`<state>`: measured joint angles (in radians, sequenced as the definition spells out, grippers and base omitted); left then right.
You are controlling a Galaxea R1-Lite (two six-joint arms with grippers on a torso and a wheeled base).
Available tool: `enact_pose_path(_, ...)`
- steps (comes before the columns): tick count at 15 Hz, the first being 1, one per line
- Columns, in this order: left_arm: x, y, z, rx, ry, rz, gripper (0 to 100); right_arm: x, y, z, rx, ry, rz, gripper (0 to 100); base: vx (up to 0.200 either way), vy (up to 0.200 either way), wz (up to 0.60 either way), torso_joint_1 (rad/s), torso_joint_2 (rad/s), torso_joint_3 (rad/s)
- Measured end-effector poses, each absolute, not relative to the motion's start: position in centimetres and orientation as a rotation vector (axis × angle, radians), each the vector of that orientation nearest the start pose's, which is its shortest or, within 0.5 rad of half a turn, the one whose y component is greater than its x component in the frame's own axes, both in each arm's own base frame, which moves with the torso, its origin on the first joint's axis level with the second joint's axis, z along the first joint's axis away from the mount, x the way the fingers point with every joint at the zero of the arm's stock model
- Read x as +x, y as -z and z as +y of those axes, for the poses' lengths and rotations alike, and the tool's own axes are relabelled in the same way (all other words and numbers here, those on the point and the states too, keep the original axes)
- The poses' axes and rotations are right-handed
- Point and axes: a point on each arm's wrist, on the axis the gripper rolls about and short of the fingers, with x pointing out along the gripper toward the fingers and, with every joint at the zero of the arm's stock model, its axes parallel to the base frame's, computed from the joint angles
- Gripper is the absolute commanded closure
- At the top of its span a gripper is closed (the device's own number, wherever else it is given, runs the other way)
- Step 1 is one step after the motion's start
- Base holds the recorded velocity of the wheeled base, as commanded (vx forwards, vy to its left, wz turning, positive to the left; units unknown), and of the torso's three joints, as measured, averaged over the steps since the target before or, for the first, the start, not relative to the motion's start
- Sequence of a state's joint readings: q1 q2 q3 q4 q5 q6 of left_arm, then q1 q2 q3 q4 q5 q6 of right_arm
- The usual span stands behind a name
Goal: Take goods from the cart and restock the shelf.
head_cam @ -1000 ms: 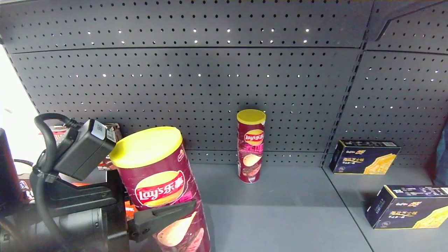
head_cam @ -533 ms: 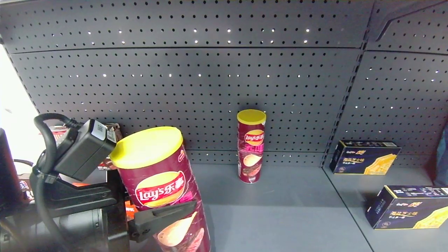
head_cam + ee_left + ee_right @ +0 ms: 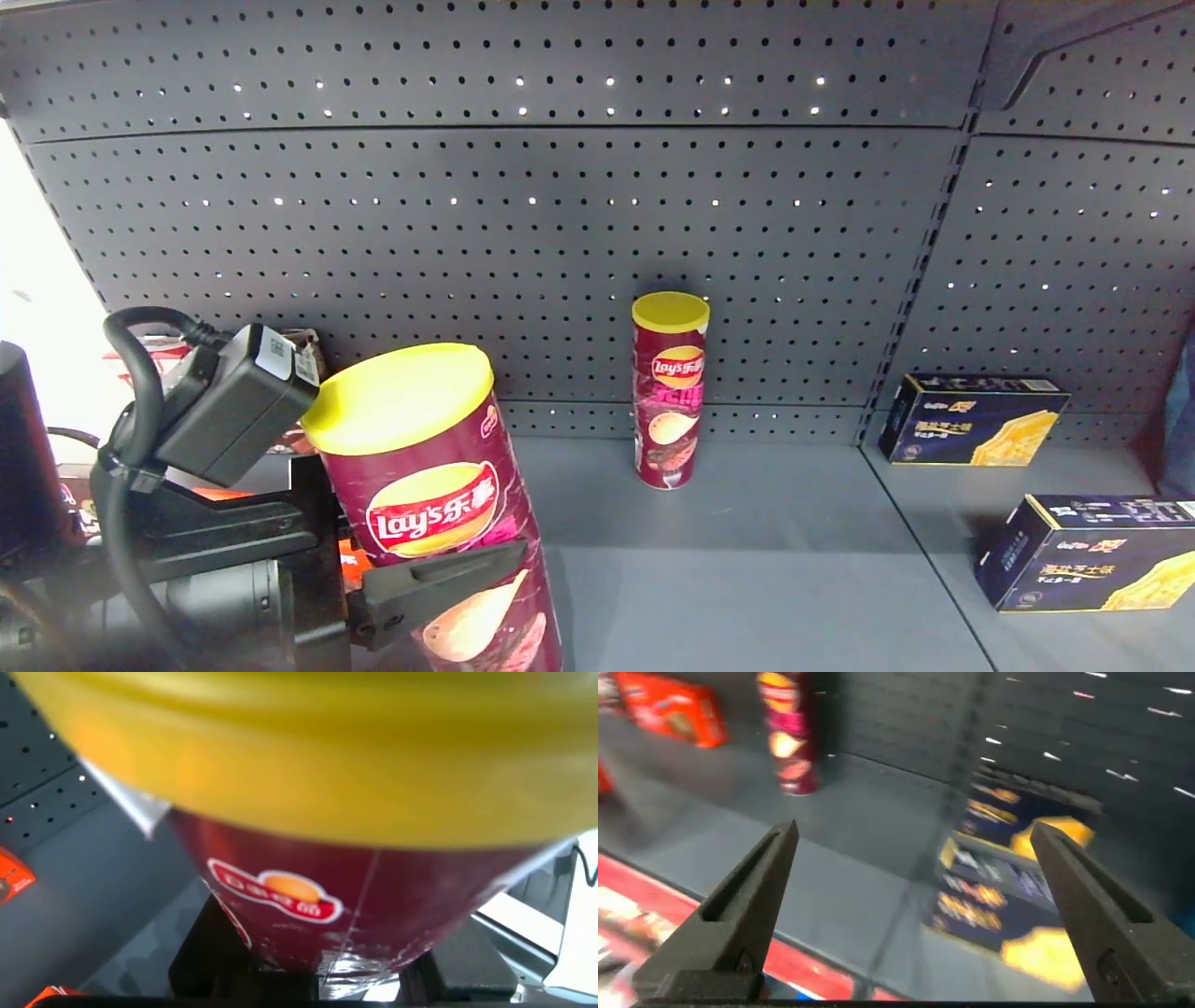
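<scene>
My left gripper (image 3: 373, 579) is shut on a maroon chip can (image 3: 434, 509) with a yellow lid, held upright and slightly tilted at the lower left, in front of the grey shelf (image 3: 747, 551). That can (image 3: 346, 896) looms close in the left wrist view, its lid across the top. A second chip can (image 3: 668, 387) stands upright on the shelf against the pegboard back. My right gripper (image 3: 915, 905) is open with nothing between its fingers, and it looks down at the shelf, the standing can (image 3: 789, 733) and dark boxes (image 3: 1008, 877).
Two dark blue and yellow boxes (image 3: 971, 417) (image 3: 1088, 551) lie on the shelf section to the right, past a divider line. Red packages (image 3: 299, 350) sit behind my left arm at the left. Bare shelf floor lies between the held can and the standing one.
The left arm with the held can has shifted slightly down and to the right. The standing can and the boxes have not moved.
</scene>
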<state>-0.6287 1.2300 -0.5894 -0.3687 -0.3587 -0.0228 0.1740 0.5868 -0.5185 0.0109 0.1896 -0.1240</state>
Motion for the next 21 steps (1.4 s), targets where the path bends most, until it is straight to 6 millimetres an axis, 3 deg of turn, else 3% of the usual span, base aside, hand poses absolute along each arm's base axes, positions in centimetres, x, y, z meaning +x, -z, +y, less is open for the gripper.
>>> enact_pose_path(4, 14.1, -20.5, -11.2, 0.071, 0.983, 0.342, 100, 8.8, -24.5, 3.1, -0.116, -0.517, 0.070, 0, 0.000, 0.000, 0.00, 0.000, 0.00, 0.000)
enact_pose_path(10, 14.2, -20.9, -11.3, 0.075, 0.970, 0.330, 100, 16.3, -24.9, 6.5, -0.103, -0.617, 0.126, 0, 0.000, 0.000, 0.00, 0.000, 0.00, 0.000)
enact_pose_path(14, 14.3, -21.0, -11.3, 0.076, 0.960, 0.325, 100, 20.6, -23.7, 8.5, -0.074, -0.661, 0.127, 0, 0.000, 0.000, 0.00, 0.000, 0.00, 0.000)
enact_pose_path(18, 14.5, -21.0, -11.4, 0.077, 0.957, 0.326, 100, 23.4, -22.2, 10.5, -0.081, -0.748, 0.184, 0, 0.000, 0.000, 0.00, 0.000, 0.00, 0.000)
enact_pose_path(21, 14.9, -21.4, -11.6, 0.077, 0.954, 0.319, 100, 25.7, -22.0, 12.0, -0.096, -0.820, 0.075, 0, 0.000, 0.000, 0.00, 0.000, 0.00, 0.000)
